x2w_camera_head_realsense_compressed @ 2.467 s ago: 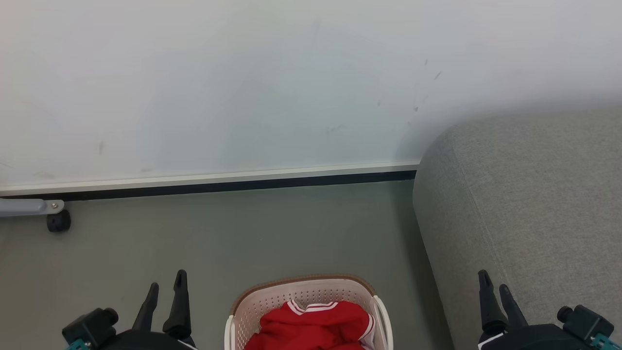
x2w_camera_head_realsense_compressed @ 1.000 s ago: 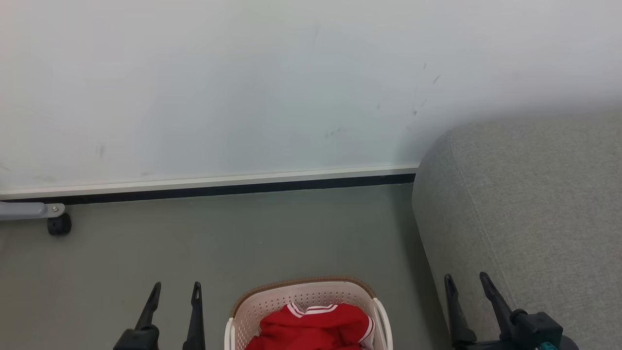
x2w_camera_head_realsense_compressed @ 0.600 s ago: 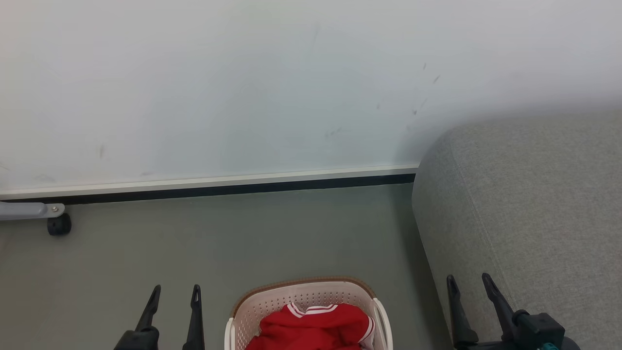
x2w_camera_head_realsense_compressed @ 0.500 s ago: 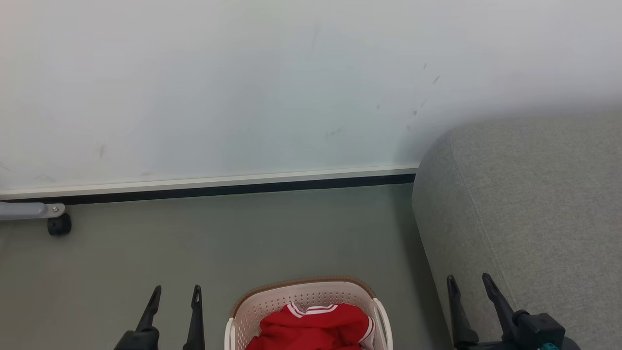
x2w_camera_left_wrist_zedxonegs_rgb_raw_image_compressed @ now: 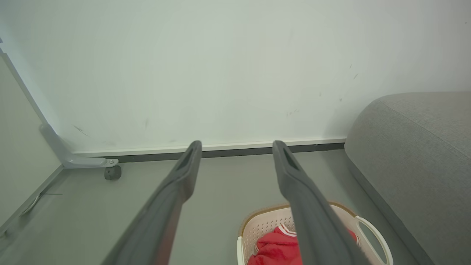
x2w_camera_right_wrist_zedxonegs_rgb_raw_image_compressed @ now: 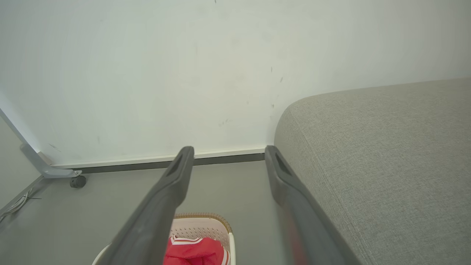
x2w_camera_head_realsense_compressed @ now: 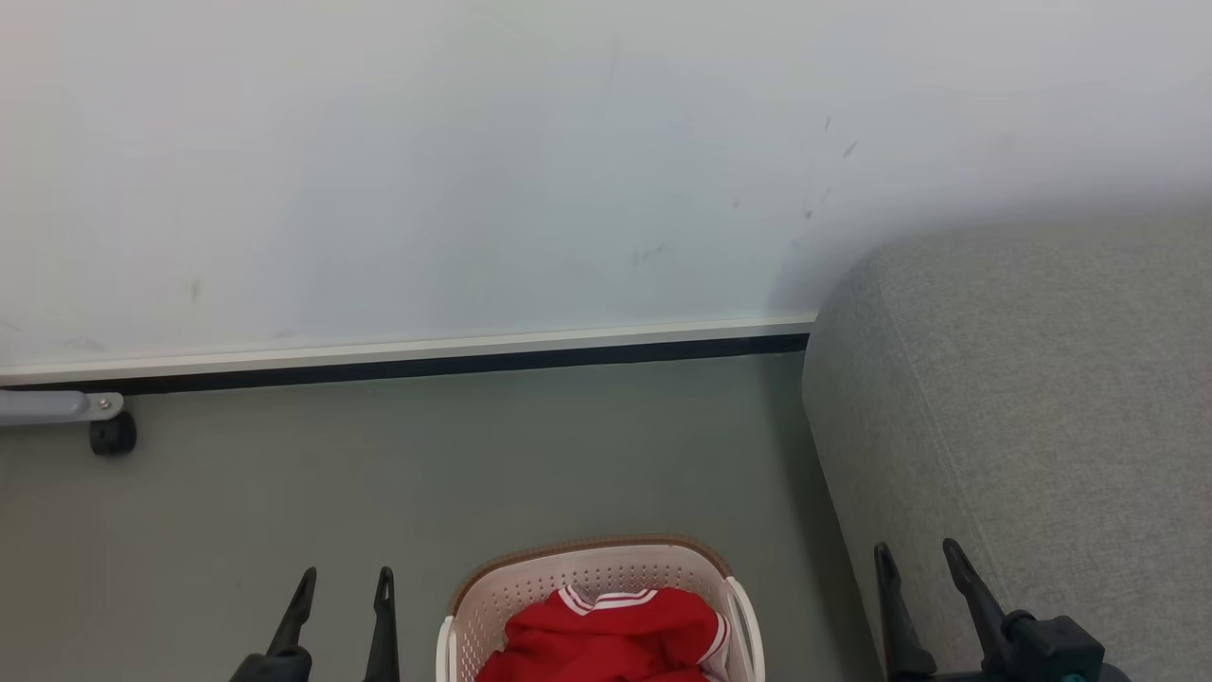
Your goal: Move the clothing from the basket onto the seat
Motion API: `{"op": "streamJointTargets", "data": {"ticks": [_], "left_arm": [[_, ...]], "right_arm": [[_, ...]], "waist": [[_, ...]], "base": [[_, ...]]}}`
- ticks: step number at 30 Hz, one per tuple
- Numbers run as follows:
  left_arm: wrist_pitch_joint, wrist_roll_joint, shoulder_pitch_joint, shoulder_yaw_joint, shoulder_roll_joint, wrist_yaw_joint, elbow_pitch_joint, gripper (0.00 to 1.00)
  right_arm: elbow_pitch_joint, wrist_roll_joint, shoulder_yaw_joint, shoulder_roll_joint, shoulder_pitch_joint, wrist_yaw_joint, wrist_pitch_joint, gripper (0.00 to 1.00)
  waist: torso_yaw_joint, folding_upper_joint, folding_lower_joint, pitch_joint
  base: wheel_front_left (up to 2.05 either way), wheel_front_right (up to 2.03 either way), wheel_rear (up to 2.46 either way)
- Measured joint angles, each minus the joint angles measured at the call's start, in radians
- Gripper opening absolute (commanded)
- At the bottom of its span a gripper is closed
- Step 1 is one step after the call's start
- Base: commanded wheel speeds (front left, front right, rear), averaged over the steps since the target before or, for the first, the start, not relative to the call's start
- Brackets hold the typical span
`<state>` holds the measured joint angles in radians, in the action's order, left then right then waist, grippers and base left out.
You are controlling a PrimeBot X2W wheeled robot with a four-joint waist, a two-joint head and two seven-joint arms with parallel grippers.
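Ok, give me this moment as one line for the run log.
stage: pre-grasp | left claw: open, empty | right claw: open, empty | clothing: in basket | seat: right of basket

The left hand (x2w_camera_head_realsense_compressed: 346, 580) has two long, slim black fingers (x2w_camera_head_realsense_compressed: 382, 625) that taper to small rounded tips. In the left wrist view they look matte dark grey, each with a narrow oblong slot (x2w_camera_left_wrist_zedxonegs_rgb_raw_image_compressed: 289, 162) just below the tip. The right hand (x2w_camera_head_realsense_compressed: 917, 551) has matching fingers, set in a chunky black knuckle block (x2w_camera_head_realsense_compressed: 1056, 646) with a sliver of teal trim (x2w_camera_head_realsense_compressed: 1072, 678) beneath.
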<state>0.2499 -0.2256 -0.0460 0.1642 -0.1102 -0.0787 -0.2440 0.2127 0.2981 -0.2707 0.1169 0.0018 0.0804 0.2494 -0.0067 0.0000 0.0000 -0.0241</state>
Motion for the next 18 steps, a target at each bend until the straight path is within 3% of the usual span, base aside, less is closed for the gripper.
{"op": "streamJointTargets", "data": {"ticks": [18], "left_arm": [[0.0,0.061,0.058,0.057,-0.001,0.045,0.019,1.0]], "right_arm": [[-0.073,-0.026,0.035,0.0,-0.021,-0.001,0.0,1.0]], "waist": [[-0.012,0.0,0.0001,0.124]], "base": [[0.0,0.0,0.0]]}}
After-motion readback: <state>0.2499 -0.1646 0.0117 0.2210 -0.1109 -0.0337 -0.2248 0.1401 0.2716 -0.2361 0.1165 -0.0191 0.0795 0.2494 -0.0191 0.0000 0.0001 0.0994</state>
